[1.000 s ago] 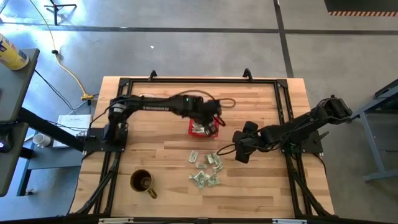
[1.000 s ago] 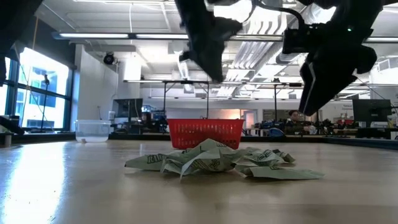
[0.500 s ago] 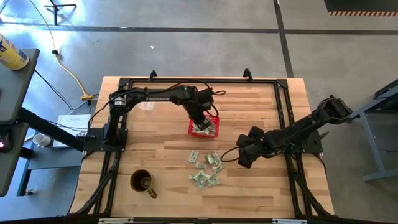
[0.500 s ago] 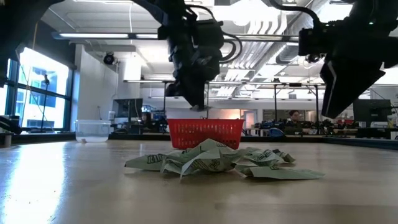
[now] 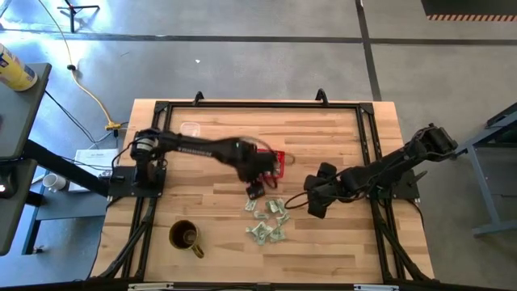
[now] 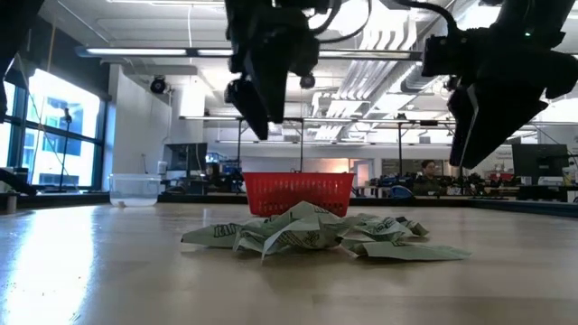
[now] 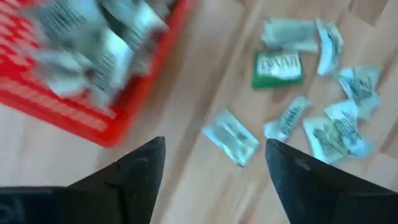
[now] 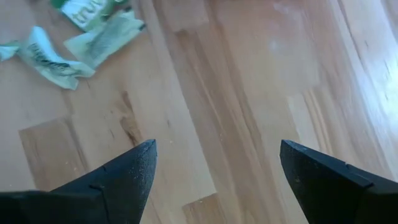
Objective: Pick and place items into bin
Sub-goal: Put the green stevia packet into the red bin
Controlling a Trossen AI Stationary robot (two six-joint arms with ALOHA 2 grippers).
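- Packets [image 5: 271, 220]: a loose scatter of small pale green-and-white wrinkly sachets on the bare wood of the table [image 5: 218, 234], near its middle and toward the front edge. Each is crumpled and creased, with dark print on a whitish face; one in the left wrist view shows a solid darker green panel [image 7: 278, 68]. From table height they read as a low crinkled heap [image 6: 316, 233] in front of the basket.
- Packets already binned: several more of the same sachets lie inside the basket [image 7: 93, 37], blurred in the left wrist view.
- Red basket [image 5: 277, 158]: small, rectangular, with mesh-like walls, standing upright on the table just behind the scatter; partly covered by the left arm in the high view. The low view shows its long wall [image 6: 298, 194] beyond the heap.
- Left gripper [image 5: 256, 191]: off the basket's near corner, above the wood between basket and scatter; fingers [image 7: 140, 171] spread wide, nothing between them.
- Right gripper [image 5: 315, 204]: just to the right of the scatter, raised off the table; fingers [image 8: 127, 171] spread apart and empty, bare wood beneath.
- Brown mug [image 5: 185, 237]: front left of the table, well apart from the packets.
- Clear plastic cup [image 5: 191, 129]: back left of the table.
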